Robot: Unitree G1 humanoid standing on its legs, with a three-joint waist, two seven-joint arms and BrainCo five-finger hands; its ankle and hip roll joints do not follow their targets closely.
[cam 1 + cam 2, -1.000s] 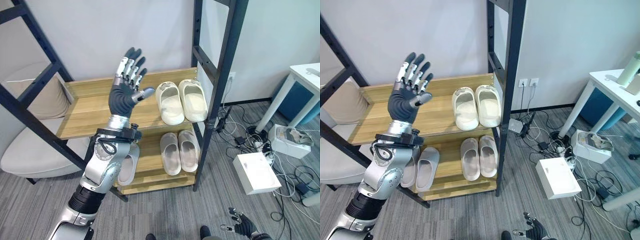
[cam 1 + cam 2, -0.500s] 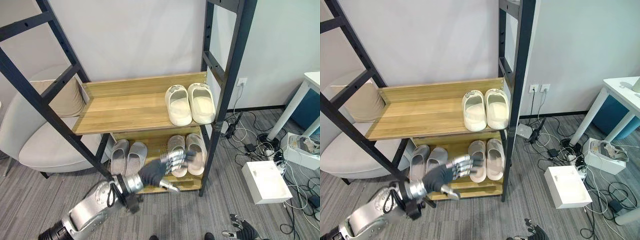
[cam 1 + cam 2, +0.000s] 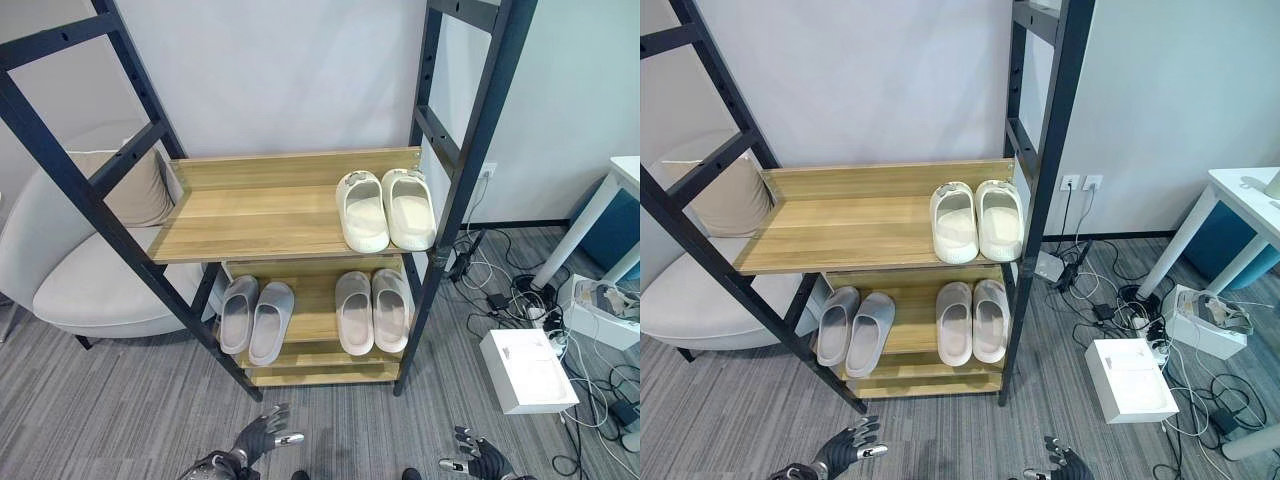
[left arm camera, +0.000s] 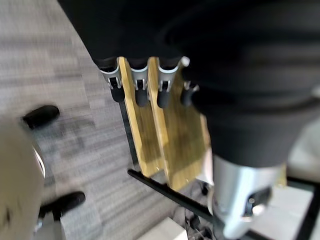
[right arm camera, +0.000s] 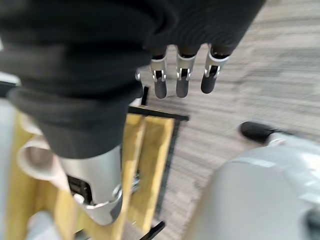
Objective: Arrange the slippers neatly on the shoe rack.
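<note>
A cream pair of slippers [image 3: 385, 208] stands side by side at the right end of the rack's upper wooden shelf [image 3: 250, 222]. On the lower shelf [image 3: 305, 325] a grey pair [image 3: 255, 315] sits at the left and a pale beige pair [image 3: 372, 309] at the right, all toes toward the wall. My left hand [image 3: 262, 436] hangs low over the carpet in front of the rack, fingers spread, empty. My right hand [image 3: 480, 465] is at the bottom edge, fingers relaxed, holding nothing. In the wrist views, straight fingers [image 4: 137, 92] and fingers [image 5: 181, 80] point past the rack's wood.
The black metal rack frame [image 3: 460, 190] rises at both sides. A beige armchair [image 3: 80, 270] stands left of the rack. To the right lie tangled cables [image 3: 500, 290], a white box [image 3: 528, 368] and a white table's leg [image 3: 590, 220].
My left arm has dropped from in front of the upper shelf down to the floor at the bottom of the view. The camera has shifted, so the rack sits more to the right.
</note>
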